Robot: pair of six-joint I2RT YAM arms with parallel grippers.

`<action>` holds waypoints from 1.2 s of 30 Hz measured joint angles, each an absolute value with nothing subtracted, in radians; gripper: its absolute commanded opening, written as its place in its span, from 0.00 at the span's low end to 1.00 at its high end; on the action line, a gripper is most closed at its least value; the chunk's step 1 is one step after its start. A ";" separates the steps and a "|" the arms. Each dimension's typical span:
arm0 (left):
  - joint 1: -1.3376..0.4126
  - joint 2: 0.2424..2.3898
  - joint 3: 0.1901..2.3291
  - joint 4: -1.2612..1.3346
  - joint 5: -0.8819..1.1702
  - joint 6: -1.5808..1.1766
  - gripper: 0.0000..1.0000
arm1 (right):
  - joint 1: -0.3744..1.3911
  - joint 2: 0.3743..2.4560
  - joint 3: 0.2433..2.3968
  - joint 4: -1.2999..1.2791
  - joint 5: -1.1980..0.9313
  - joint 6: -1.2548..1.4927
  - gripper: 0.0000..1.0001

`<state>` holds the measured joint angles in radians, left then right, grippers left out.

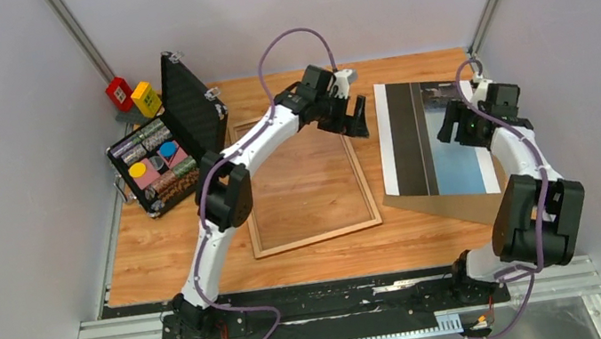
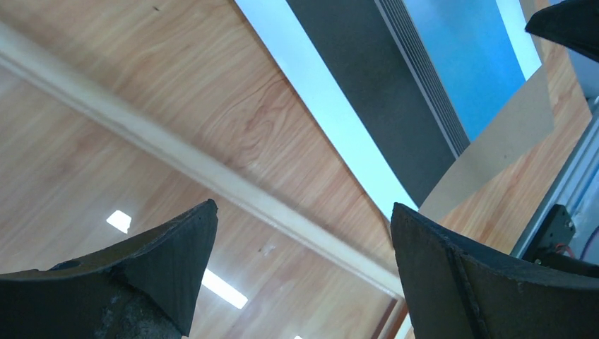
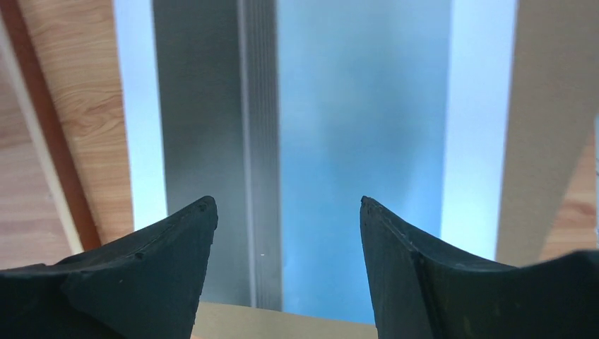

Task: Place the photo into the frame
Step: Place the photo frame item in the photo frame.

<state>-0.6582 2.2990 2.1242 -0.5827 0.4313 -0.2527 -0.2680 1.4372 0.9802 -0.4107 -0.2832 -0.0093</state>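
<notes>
- Two robot arms reach over a wooden table; neither holds anything.
- Left gripper: its jaws are spread wide and empty. It sits above the far right corner of the frame, which lies flat on the table.
- From the left wrist camera, the left gripper shows two dark fingertips set far apart. A pale rail of the frame runs diagonally under the gap between them.
- Beyond those fingertips, off to the outer side of the rail, lies the photo: first a white margin, then a dark grey band, then blue.
- Right gripper: its jaws are also wide apart and empty, poised over the photo.
- From the right wrist camera, the right gripper looks down at a slant on the photo. The grey band runs ahead of one fingertip, and the blue area fills the gap and runs ahead of the other.
- Outside the grey-band fingertip, a reddish-brown rail of the frame crosses the edge of view, apart from the photo.
- A plain brown backing board lies under the photo, skewed so a corner sticks out on the side nearest the arm bases.
- An open black case sits well away from both sets of jaws, on the far side of the frame from the photo.
</notes>
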 measured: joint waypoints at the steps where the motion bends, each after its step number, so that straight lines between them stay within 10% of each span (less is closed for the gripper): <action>1: -0.667 2.326 2.144 -0.581 0.435 -0.271 1.00 | -0.297 1.443 0.980 -0.410 -0.282 -0.009 0.72; 36: -0.743 2.608 2.297 -0.435 0.545 -0.622 1.00 | -0.553 1.832 1.156 -0.399 -0.289 -0.143 0.68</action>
